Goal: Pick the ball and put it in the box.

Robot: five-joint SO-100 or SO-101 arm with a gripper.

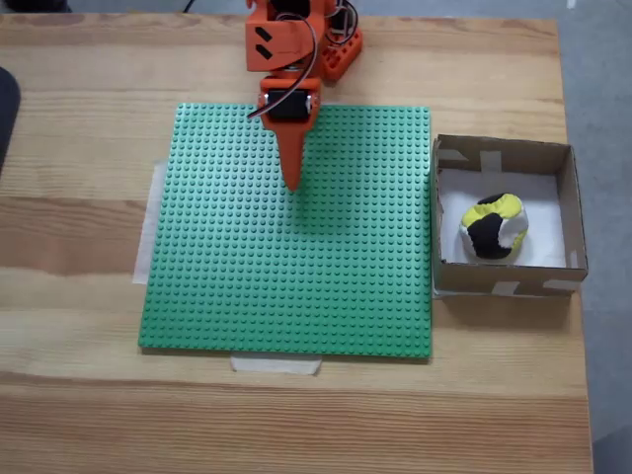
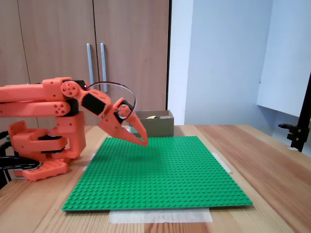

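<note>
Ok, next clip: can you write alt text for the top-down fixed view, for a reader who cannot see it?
A yellow, black and white ball lies inside a shallow cardboard box at the right of a wooden table. An orange robot arm reaches from the top edge, its tool shut and empty above a green studded baseplate.

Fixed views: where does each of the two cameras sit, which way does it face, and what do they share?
One fixed view: above the table, looking straight down; arm enters from the top edge, gripper over the green baseplate, ball in the box at right.
Other fixed view: low at table height, looking along the baseplate toward cabinets; arm side-on at left, gripper, box behind.
Shared: arm, gripper, baseplate, box.
</note>
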